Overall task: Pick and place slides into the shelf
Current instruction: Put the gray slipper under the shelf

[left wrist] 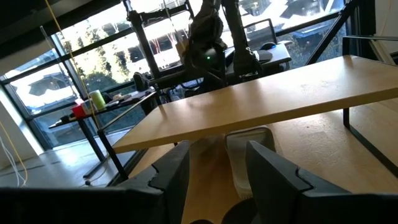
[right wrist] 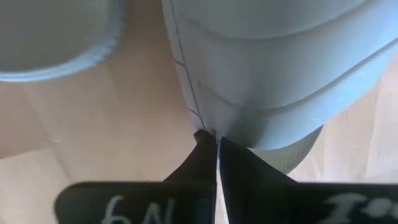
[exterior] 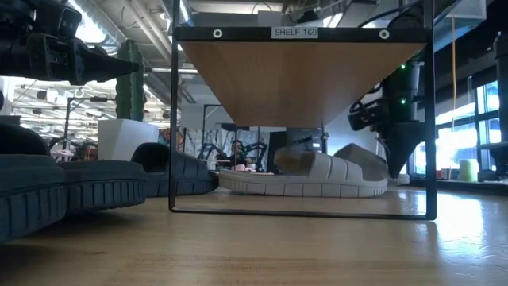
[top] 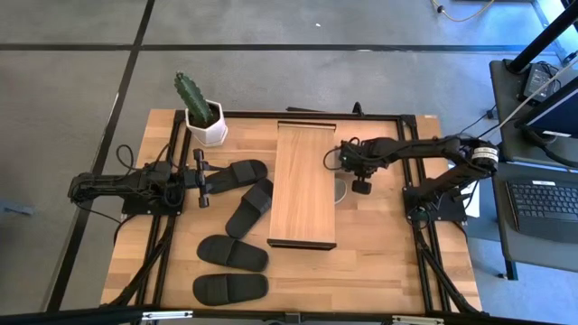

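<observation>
Right gripper (top: 360, 187): arm reaching across to shelf's (top: 302, 185) 3 o'clock side, fingers pressed together, tips at pale slide (exterior: 305, 176) under shelf, nothing visibly gripped. Left gripper (top: 200, 177): parked at 9 o'clock, fingers apart, empty, beside black slides (top: 237, 174).

Wooden table (top: 379, 262) bears shelf (top: 303, 185), slides (top: 233, 254), potted cactus (top: 200, 113).

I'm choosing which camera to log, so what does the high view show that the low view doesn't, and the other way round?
Only the high view shows all four black slides at once and the left gripper open beside them. Only the low view shows the label on the shelf and a beige slide lying under it. Both show the shelf and the right gripper, shut, at the shelf's side.
</observation>
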Controlling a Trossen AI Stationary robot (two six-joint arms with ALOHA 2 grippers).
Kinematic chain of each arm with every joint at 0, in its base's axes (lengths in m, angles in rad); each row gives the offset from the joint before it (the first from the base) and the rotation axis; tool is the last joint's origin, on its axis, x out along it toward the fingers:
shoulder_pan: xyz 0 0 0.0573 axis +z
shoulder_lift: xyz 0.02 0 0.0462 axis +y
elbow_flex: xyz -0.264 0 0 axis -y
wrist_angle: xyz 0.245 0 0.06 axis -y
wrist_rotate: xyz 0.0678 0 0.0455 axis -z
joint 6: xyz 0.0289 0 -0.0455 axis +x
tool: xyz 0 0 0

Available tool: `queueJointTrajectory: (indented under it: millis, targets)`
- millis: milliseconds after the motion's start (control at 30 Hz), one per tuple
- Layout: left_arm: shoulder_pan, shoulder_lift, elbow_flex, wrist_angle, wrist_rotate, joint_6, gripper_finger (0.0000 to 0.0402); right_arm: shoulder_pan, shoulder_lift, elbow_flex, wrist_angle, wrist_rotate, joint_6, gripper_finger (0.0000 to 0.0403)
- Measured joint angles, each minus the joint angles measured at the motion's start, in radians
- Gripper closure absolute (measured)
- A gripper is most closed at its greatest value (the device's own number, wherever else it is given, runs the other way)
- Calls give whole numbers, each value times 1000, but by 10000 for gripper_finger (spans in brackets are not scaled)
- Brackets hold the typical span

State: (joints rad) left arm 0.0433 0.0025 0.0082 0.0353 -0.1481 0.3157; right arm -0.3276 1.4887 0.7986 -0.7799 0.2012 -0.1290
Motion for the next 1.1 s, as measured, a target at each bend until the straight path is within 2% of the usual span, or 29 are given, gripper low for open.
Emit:
queueJointTrajectory:
  millis: [367, 667, 900, 1100]
  targets:
    - [0, 0, 0, 0, 0, -1, 254, 79, 0, 1, 17, 5, 70, 399]
    - [0, 0, 0, 0, 0, -3, 254, 79, -1, 2, 67, 6, 73, 334]
    - [0, 0, 0, 0, 0, -3, 254, 79, -2, 2, 45, 6, 77, 325]
    - [0, 0, 0, 0, 0, -3, 254, 79, -2, 3, -41, 9, 122, 324]
